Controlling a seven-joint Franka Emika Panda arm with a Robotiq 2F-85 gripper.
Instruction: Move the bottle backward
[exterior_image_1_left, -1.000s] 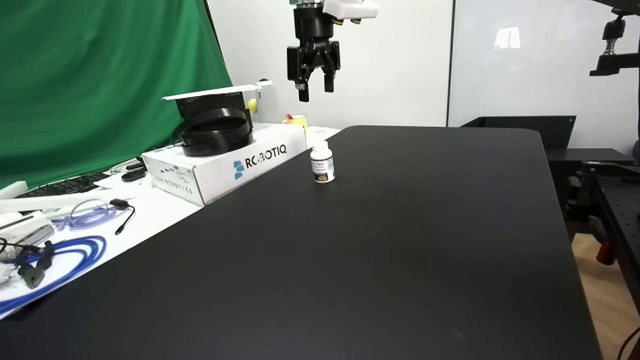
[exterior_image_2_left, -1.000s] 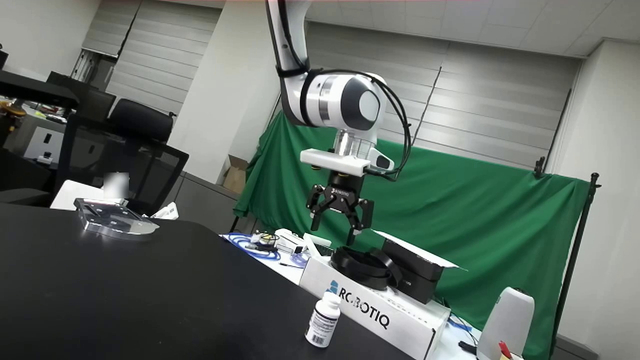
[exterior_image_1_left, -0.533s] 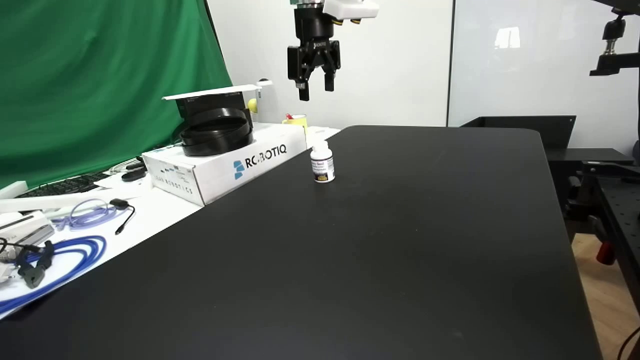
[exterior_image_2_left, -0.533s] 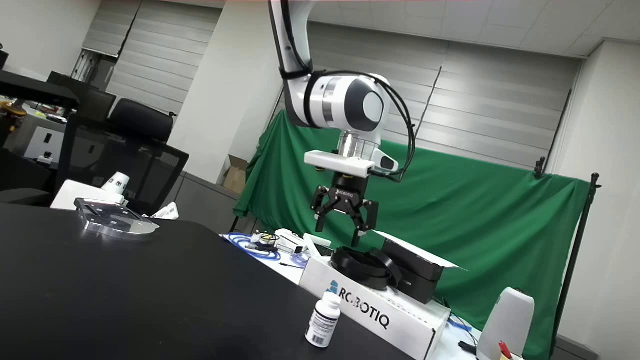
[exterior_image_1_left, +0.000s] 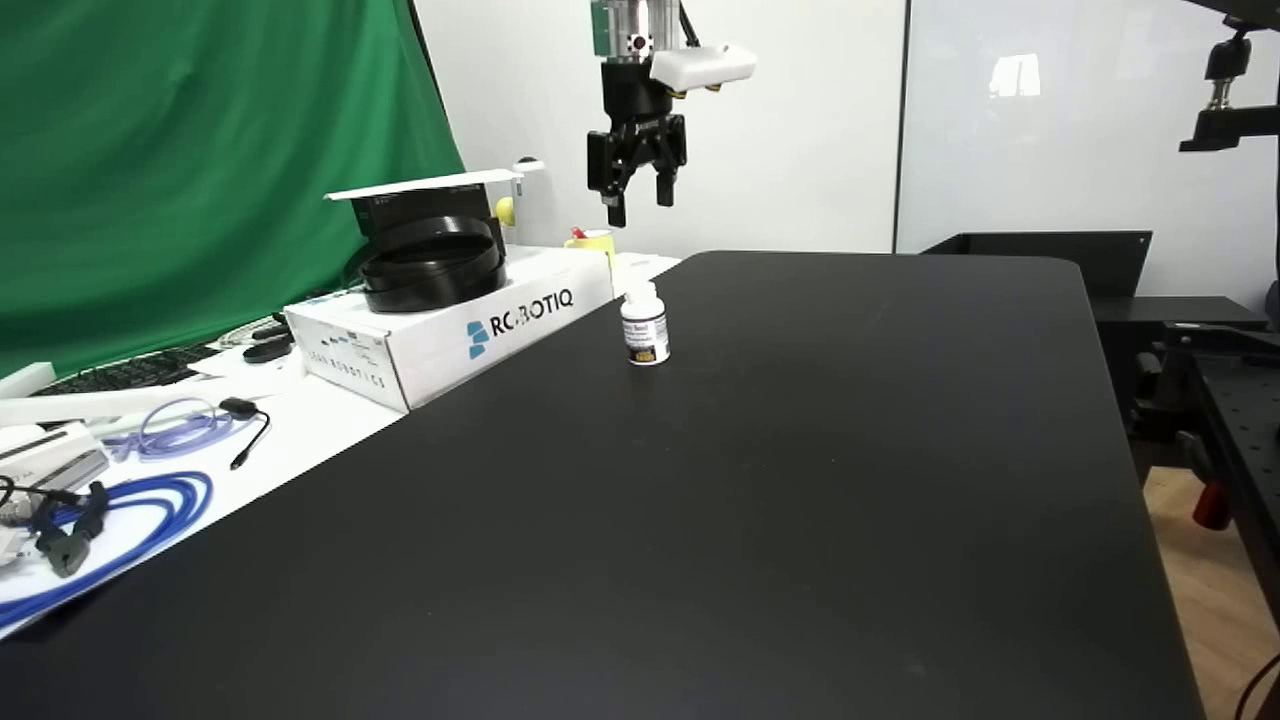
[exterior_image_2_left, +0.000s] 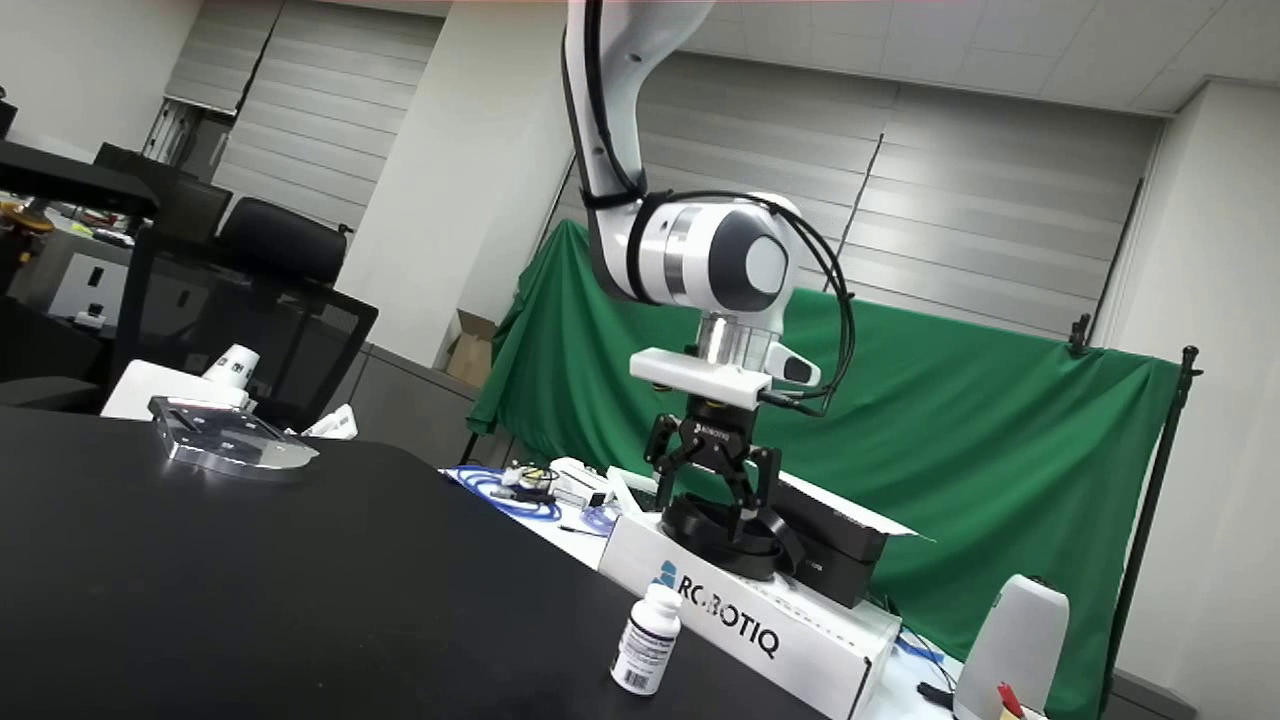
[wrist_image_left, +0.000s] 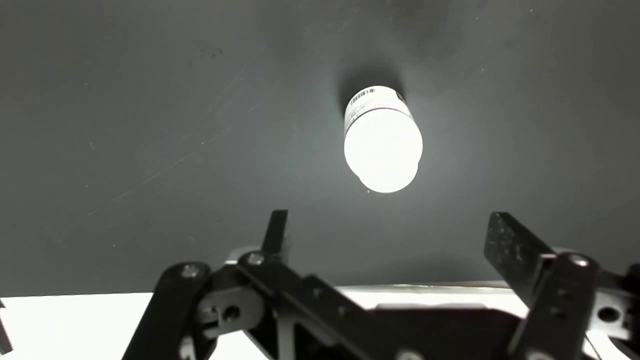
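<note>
The bottle is small and white with a white cap and a printed label. It stands upright on the black table (exterior_image_1_left: 800, 500) near the edge beside a white box, in both exterior views (exterior_image_1_left: 645, 325) (exterior_image_2_left: 646, 642). In the wrist view the bottle (wrist_image_left: 383, 142) shows from above, its cap overexposed, ahead of and between the fingertips. My gripper (wrist_image_left: 390, 220) is open with nothing between its fingers. In both exterior views the gripper (exterior_image_1_left: 641, 208) (exterior_image_2_left: 700, 512) hangs in the air, pointing down, higher than the bottle and apart from it.
A long white Robotiq box (exterior_image_1_left: 430, 350) lies along the table edge close to the bottle, with black rings (exterior_image_1_left: 435, 265) on top. A clear plate (exterior_image_2_left: 230, 440) lies at the table's far corner. Blue cable (exterior_image_1_left: 190, 500) lies on the white side surface.
The gripper has come down and shifted a little to the right in both exterior views. Its fingers stay open. The bottle has not moved.
</note>
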